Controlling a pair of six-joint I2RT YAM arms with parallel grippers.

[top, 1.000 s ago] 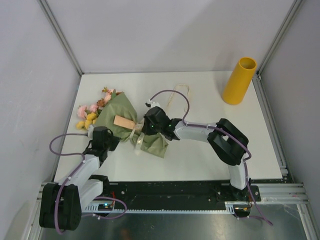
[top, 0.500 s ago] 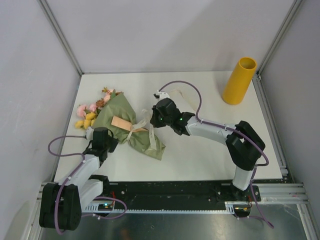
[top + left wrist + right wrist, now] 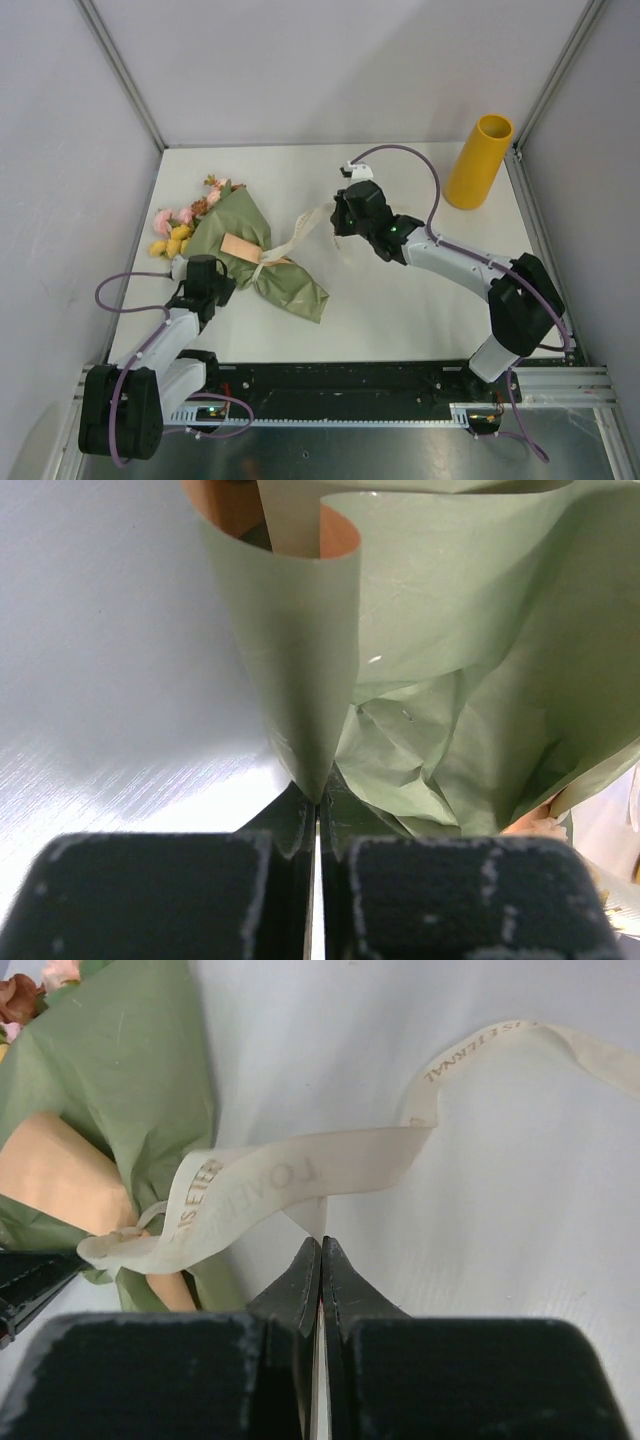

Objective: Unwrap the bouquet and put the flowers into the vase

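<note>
I am pinching with both jaws closed tight. My left gripper (image 3: 317,802) is nipping a folded edge of the olive-green paper (image 3: 450,680), with the sheet caught right between the fingertips and no gap showing. Above the pinch the paper is curling into a loose tube, and its peach-orange inner face is peeking out at the top.

My right gripper (image 3: 321,1250) is clamping the cream ribbon (image 3: 300,1170). A short stretch of it is dropping straight into my closed tips. The printed band is running from there back to the waist of the bouquet (image 3: 255,255), while the other tail is trailing off across the table (image 3: 400,300) (I can make out "ETERNAL" on it, though the rest of the lettering is too twisted to read).

The bouquet is lying on its side on the left half of the table. The flowers (image 3: 180,228), pink, yellow and rust-brown, are poking out of the wrap toward the far left, and the narrow wrapped end is pointing to the near right. From above, the ribbon is spanning the gap between the bundle and my right wrist, which is hanging out over the middle of the table.

The vase (image 3: 478,160) is standing upright in the far right corner with its open mouth up. It is well apart from the bouquet and from both of my grippers.
</note>
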